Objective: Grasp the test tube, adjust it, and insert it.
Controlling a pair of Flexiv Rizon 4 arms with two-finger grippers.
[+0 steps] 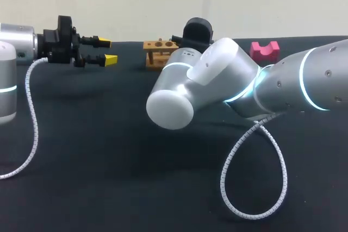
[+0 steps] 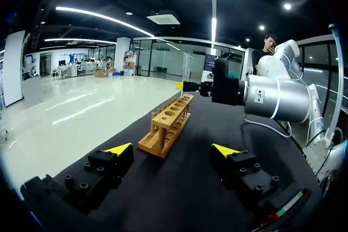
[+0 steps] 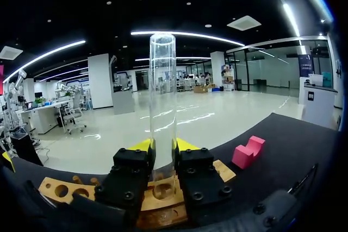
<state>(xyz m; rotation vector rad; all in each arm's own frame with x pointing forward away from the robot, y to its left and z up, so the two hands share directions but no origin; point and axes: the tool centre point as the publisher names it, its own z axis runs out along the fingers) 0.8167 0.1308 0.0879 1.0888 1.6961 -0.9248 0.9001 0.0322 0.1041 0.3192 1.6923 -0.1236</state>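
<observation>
Head view: right arm [image 1: 217, 80] bulk blocks its own fingers and part of wooden rack [image 1: 156, 52]; pink block [image 1: 265, 50] beyond arm. Beside rack but apart from it, left gripper [image 1: 107, 51], tips spread wide, nothing held.

Left wrist view: rack ahead of wide-spread fingers; right gripper [image 2: 187, 86] over rack's far end, one yellow tip visible, load not discernible.

Right wrist view: right gripper clamps test tube [image 3: 163, 91] upright; tube's lower end at rack hole, depth unclear.
</observation>
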